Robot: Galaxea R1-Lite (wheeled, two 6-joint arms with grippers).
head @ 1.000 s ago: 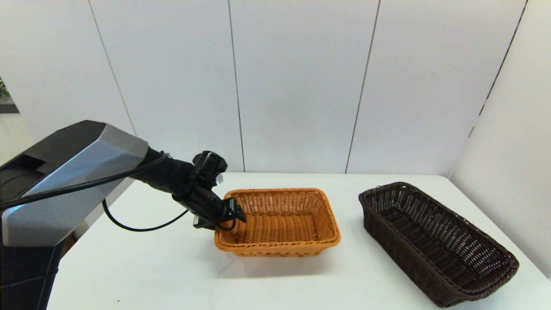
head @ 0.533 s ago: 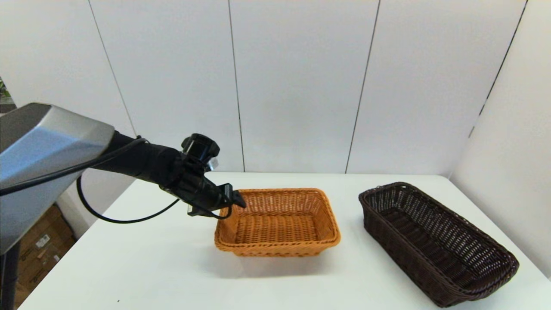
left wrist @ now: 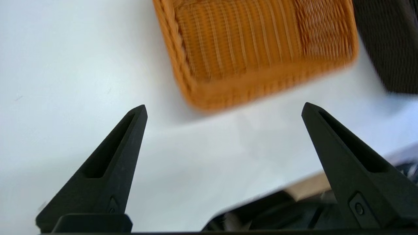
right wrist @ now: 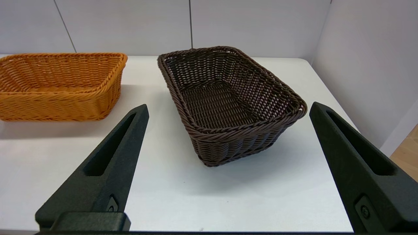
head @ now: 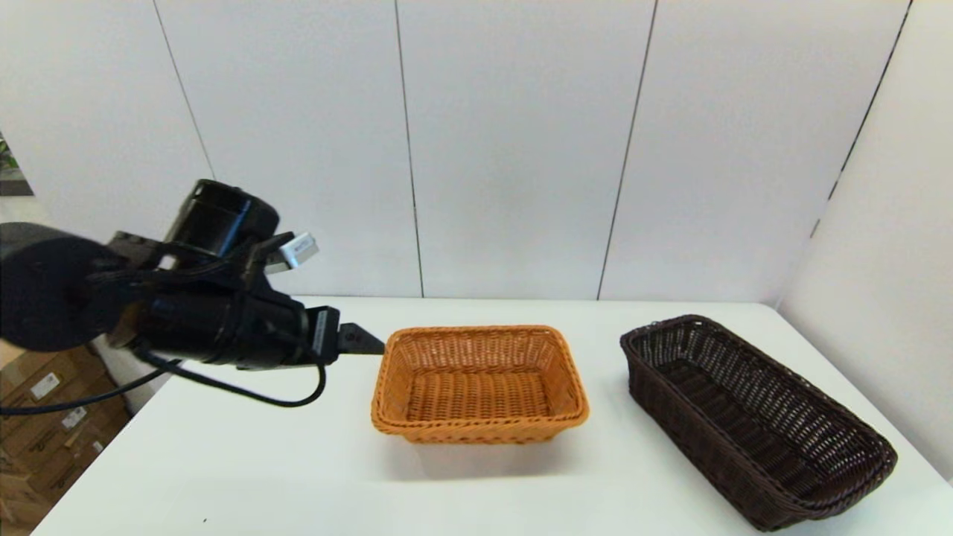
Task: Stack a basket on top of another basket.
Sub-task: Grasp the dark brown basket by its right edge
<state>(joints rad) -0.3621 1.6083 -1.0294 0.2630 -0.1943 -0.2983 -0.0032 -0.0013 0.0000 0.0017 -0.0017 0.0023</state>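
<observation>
Surface (head: 246, 461): white, walled behind and on the right, carrying both baskets.

Dark basket (head: 752, 417): long, nearly black wicker, sitting flat at the right side and running at an angle toward the near right corner. Empty. Nothing touches it. The right wrist view looks down its length (right wrist: 228, 104).

Orange basket (head: 480, 383): shorter, flared, sitting flat at mid-surface, left of the dark one and apart from it with bare white between. Empty too. No stacking done yet.

Left hand (head: 361, 341): raised off the surface, just left of the orange basket's left rim, tips pointing at it but not touching. Fingers spread wide, nothing between them; its wrist view shows the orange basket (left wrist: 254, 49) beyond the tips.

Right hand (right wrist: 225, 111): out of the head view, raised at the near edge, fingers wide apart and empty, aimed at the dark basket's near end.

Risks, as judgement:
- Dark basket is long; a pinch on one end rim would likely let the far end sag or swing on the lift.
- Open weave and braided rim could snag a fingertip or slip from a shallow grip.
- The two footprints differ, so the dark one may perch skewed on the orange rim and tip off.
- Left hand near the orange rim could nudge that basket out of place.
</observation>
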